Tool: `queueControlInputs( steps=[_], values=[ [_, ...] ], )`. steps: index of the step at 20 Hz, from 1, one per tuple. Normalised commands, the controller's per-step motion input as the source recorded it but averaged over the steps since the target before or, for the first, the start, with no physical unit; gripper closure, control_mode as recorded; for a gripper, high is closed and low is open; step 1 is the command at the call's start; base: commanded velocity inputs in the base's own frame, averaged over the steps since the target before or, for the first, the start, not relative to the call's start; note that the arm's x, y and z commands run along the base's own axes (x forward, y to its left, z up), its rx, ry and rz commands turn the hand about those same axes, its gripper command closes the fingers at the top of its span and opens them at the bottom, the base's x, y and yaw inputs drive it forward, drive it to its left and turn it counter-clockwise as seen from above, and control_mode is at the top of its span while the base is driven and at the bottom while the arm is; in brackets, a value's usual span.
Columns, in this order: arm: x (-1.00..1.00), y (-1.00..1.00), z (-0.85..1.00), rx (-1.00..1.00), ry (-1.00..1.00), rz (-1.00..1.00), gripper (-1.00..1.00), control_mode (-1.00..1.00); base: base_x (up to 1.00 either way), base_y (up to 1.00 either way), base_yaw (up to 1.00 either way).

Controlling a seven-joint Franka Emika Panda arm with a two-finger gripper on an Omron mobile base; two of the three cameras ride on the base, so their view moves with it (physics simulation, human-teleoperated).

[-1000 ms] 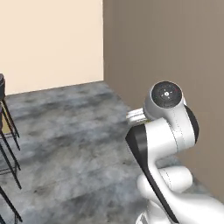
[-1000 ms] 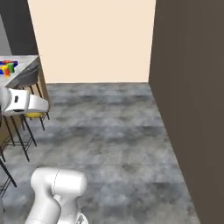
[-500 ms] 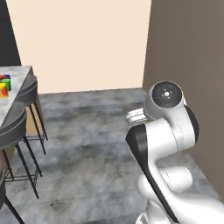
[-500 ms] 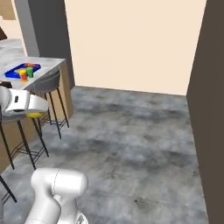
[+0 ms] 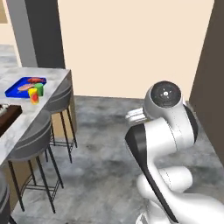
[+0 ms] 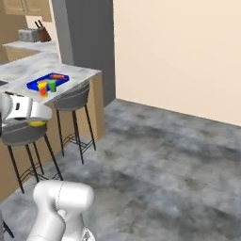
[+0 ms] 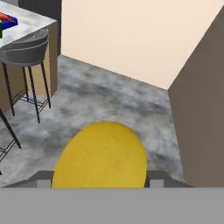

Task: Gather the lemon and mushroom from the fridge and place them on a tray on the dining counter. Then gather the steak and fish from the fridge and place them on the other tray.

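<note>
Lemon: the lemon fills the lower middle of the hand view — a round yellow body sitting between the fingers; in the right base view a sliver of yellow shows under the white hand at the left edge.
Fingers: the gripper is clenched on the lemon, one grey finger stub showing at each side of it, both touching the fruit.
Hand position: held up in the air above the grey mottled floor, beside the bar stools and well short of the desk top.
Blue tray: the other tray lies on the desk near its end corner, with reddish pieces lying in it; their kind is too small to tell.
Cups: a yellow cup with a red band and a green cup stand just at the blue tray's near edge.
Brown tray: a tray of dark wood shows partly at the left edge of the left base view, on the same desk, nearer the camera than the blue one.
Desk: the dining counter — marble top on tan wood sides, grey stools tucked under its edge.
Surroundings: a tall grey column rises behind the desk; a cream wall closes the far side; a dark brown panel stands at the right.
</note>
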Motion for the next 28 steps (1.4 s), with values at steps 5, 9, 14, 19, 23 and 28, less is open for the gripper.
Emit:
queueControlInputs(
  steps=[5, 9, 14, 19, 23, 28],
  values=[
    [0.0, 0.0, 0.0, 0.0, 0.0, 0.0, 1.0, 1.0, 0.9, -0.19, 0.48],
    [0.0, 0.0, 0.0, 0.0, 0.0, 0.0, 1.0, 1.0, 0.82, -0.19, 0.5],
    [0.0, 0.0, 0.0, 0.0, 0.0, 0.0, 1.0, 1.0, 0.75, -0.16, 0.51],
    [0.0, 0.0, 0.0, 0.0, 0.0, 0.0, 1.0, 1.0, 0.84, -0.02, 0.49],
    [0.0, 0.0, 0.0, 0.0, 0.0, 0.0, 1.0, 1.0, 0.74, 0.0, 0.48],
    [0.0, 0.0, 0.0, 0.0, 0.0, 0.0, 1.0, 1.0, 0.42, 0.16, 0.5]
  ],
)
